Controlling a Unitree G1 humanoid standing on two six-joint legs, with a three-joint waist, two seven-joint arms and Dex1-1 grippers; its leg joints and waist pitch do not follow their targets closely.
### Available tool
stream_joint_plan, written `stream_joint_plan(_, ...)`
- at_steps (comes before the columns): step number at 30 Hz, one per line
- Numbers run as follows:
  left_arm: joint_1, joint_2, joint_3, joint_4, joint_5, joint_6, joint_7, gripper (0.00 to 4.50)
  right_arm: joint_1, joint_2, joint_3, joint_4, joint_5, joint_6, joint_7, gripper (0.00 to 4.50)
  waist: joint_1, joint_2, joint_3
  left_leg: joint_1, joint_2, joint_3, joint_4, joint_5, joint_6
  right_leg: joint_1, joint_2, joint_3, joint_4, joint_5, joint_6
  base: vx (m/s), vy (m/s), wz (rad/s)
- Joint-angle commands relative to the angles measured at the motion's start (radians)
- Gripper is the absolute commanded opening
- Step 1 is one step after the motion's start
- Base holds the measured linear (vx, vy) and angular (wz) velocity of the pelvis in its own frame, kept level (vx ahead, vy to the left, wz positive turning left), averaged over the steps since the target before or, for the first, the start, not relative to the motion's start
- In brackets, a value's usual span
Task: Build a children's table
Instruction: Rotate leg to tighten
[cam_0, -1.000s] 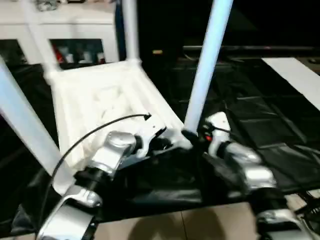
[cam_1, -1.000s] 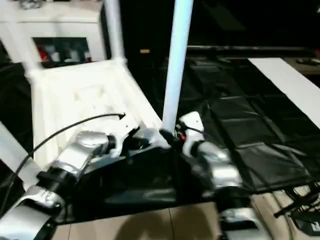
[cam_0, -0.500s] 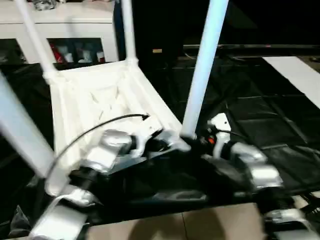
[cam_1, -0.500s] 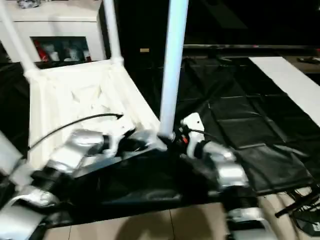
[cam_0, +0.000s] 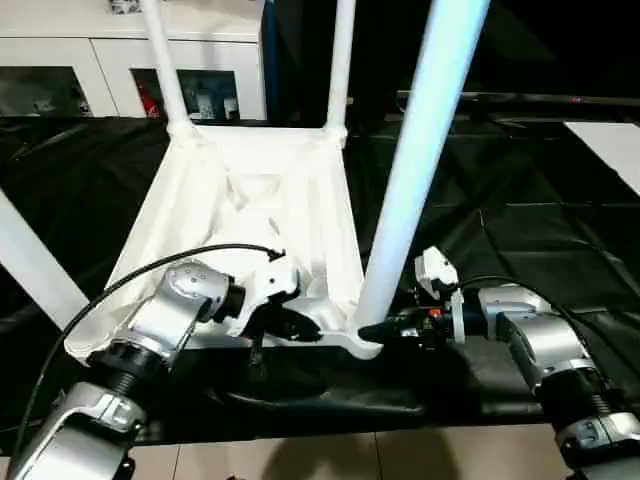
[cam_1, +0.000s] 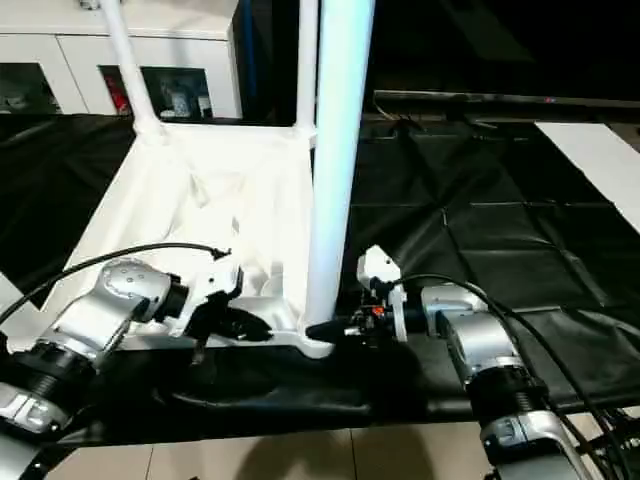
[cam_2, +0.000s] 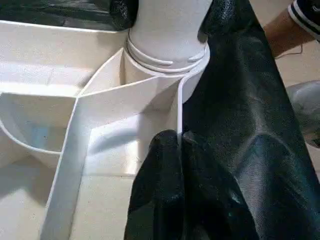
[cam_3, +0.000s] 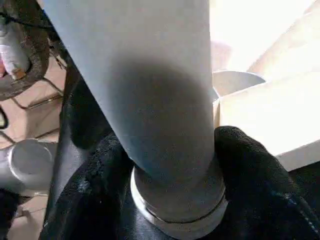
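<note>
Upturned children's table (cam_0: 250, 215) gripped at its near right corner

Left gripper (cam_2: 176, 165) pinches the rim there, fingers closed; right gripper (cam_3: 170, 165) straddles that corner's leg (cam_0: 410, 180) base.

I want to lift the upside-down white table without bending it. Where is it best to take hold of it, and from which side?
Probably the thin rim of the table near a corner socket, from the near side. The rim there stands up like a wall, so two fingers can pinch it, and the corner ribs stiffen it.

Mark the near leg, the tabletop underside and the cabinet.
near leg (cam_0: 405, 190), left eye view, mid shaft.
tabletop underside (cam_0: 250, 215), left eye view, ribbed centre.
cabinet (cam_0: 110, 55), left eye view, white front.
</note>
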Motion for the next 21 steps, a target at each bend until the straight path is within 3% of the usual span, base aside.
stream_joint_plan(1, -0.002, -0.003, -0.007, -0.030, -0.011, -0.002, -0.004, 0.00, 0.019, 0.004, 0.037, -0.033, 0.023, 0.031, 0.051, 2.46, 0.000, 0.005, -0.059, 0.002, 0.028, 0.001, -0.063, -0.254, 0.044, 0.055, -0.049, 0.048, -0.061, -0.296, -0.198, 0.000, 0.000, 0.00)
stream_joint_plan(6, -0.017, -0.059, 0.022, -0.008, -0.008, 0.019, 0.101, 0.00, 0.044, 0.066, 0.011, -0.008, -0.014, -0.006, -0.099, 2.22, 0.001, 0.003, -0.056, 0.003, 0.027, 0.001, -0.064, -0.269, 0.033, 0.051, -0.053, 0.049, -0.068, -0.337, -0.186, 0.000, 0.000, 0.00)
stream_joint_plan(8, -0.037, -0.097, 0.037, 0.029, 0.008, 0.021, 0.183, 0.00, 0.044, 0.107, -0.008, 0.039, -0.055, -0.047, -0.234, 2.19, -0.007, -0.004, -0.053, 0.003, 0.023, -0.002, -0.066, -0.301, 0.020, 0.049, -0.052, 0.045, -0.076, -0.413, -0.159, 0.000, 0.000, 0.00)
stream_joint_plan(10, -0.060, -0.136, 0.050, 0.067, 0.022, 0.028, 0.267, 0.00, 0.039, 0.147, -0.029, 0.081, -0.082, -0.057, -0.374, 2.11, -0.019, -0.001, -0.046, 0.011, 0.015, -0.006, -0.063, -0.348, 0.004, 0.040, -0.054, 0.037, -0.097, -0.569, -0.102, 0.000, 0.000, 0.00)
stream_joint_plan(12, -0.086, -0.185, 0.063, 0.107, 0.033, 0.039, 0.358, 0.00, 0.031, 0.199, -0.061, 0.120, -0.088, -0.045, -0.516, 2.07, -0.028, -0.001, -0.048, 0.008, 0.013, -0.013, -0.063, -0.364, -0.003, 0.042, -0.055, 0.031, -0.103, -0.618, -0.068, 0.000, 0.000, 0.00)
stream_joint_plan(14, -0.103, -0.221, 0.073, 0.134, 0.037, 0.046, 0.421, 0.00, 0.024, 0.236, -0.084, 0.141, -0.088, -0.038, -0.601, 2.01, -0.048, 0.003, -0.045, 0.009, 0.009, -0.017, -0.060, -0.415, -0.003, 0.036, -0.051, 0.020, -0.117, -0.662, -0.042, 0.000, 0.000, 0.00)
stream_joint_plan(15, -0.110, -0.251, 0.076, 0.147, 0.038, 0.051, 0.458, 0.00, 0.015, 0.269, -0.096, 0.161, -0.089, -0.035, -0.660, 2.01, -0.051, 0.010, -0.047, 0.009, 0.008, -0.021, -0.059, -0.424, -0.002, 0.038, -0.053, 0.018, -0.116, -0.661, -0.041, 0.000, 0.000, 0.00)
stream_joint_plan(16, -0.116, -0.277, 0.079, 0.159, 0.039, 0.053, 0.490, 0.00, 0.005, 0.298, -0.102, 0.176, -0.090, -0.036, -0.701, 2.01, -0.063, 0.008, -0.044, 0.003, 0.008, -0.021, -0.059, -0.442, -0.001, 0.037, -0.048, 0.013, -0.120, -0.662, -0.036, 0.000, 0.000, 0.00)
stream_joint_plan(17, -0.120, -0.299, 0.078, 0.170, 0.042, 0.053, 0.513, 0.00, -0.003, 0.326, -0.102, 0.188, -0.093, -0.046, -0.727, 2.01, -0.069, 0.012, -0.047, 0.013, 0.005, -0.021, -0.056, -0.453, 0.003, 0.032, -0.050, 0.009, -0.129, -0.662, -0.037, 0.000, 0.000, 0.00)
stream_joint_plan(18, -0.123, -0.318, 0.075, 0.179, 0.047, 0.049, 0.527, 0.00, -0.009, 0.352, -0.095, 0.194, -0.099, -0.060, -0.739, 2.01, -0.073, 0.011, -0.048, 0.012, 0.006, -0.023, -0.056, -0.456, 0.005, 0.034, -0.050, 0.006, -0.127, -0.653, -0.040, 0.000, 0.000, 0.00)
stream_joint_plan(19, -0.123, -0.331, 0.074, 0.186, 0.048, 0.044, 0.532, 0.00, -0.011, 0.370, -0.082, 0.195, -0.107, -0.077, -0.734, 2.01, -0.077, 0.015, -0.048, 0.005, 0.010, -0.027, -0.062, -0.461, 0.012, 0.044, -0.050, 0.001, -0.128, -0.636, -0.041, 0.000, 0.000, 0.00)
stream_joint_plan(21, -0.127, -0.349, 0.074, 0.199, 0.051, 0.034, 0.533, 0.00, -0.013, 0.397, -0.064, 0.195, -0.109, -0.103, -0.715, 2.55, -0.084, 0.019, -0.046, 0.009, 0.013, -0.029, -0.065, -0.493, 0.017, 0.042, -0.051, -0.004, -0.134, -0.621, -0.045, 0.000, 0.000, 0.00)
